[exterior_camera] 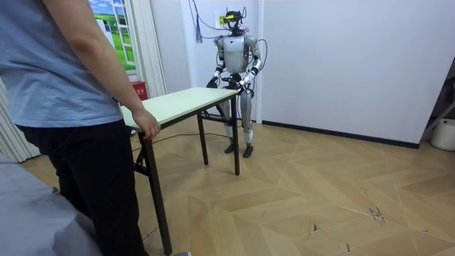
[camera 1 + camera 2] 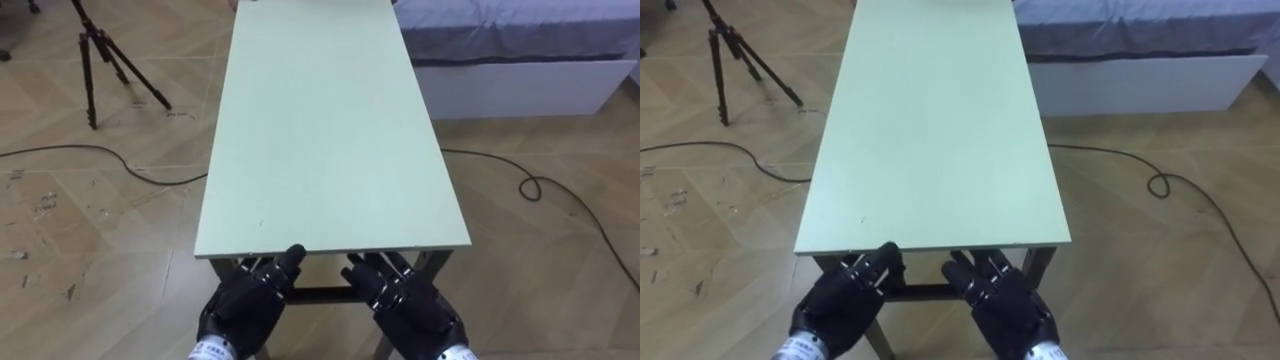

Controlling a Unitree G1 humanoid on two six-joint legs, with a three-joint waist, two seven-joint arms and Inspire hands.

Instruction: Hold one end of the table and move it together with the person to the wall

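Standing at table, person holding far end

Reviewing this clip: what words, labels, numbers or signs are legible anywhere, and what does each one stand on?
None can be read as text.
Left hand and right hand: the white tags at their backs carry print too small to read.
Red box beyond the table: any print is too small to tell.
Table top: no print.

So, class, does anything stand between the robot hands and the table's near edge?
Nothing visible does. The left robot hand and right robot hand are both right at the table's near short edge, just below the top, with no object between them and it.
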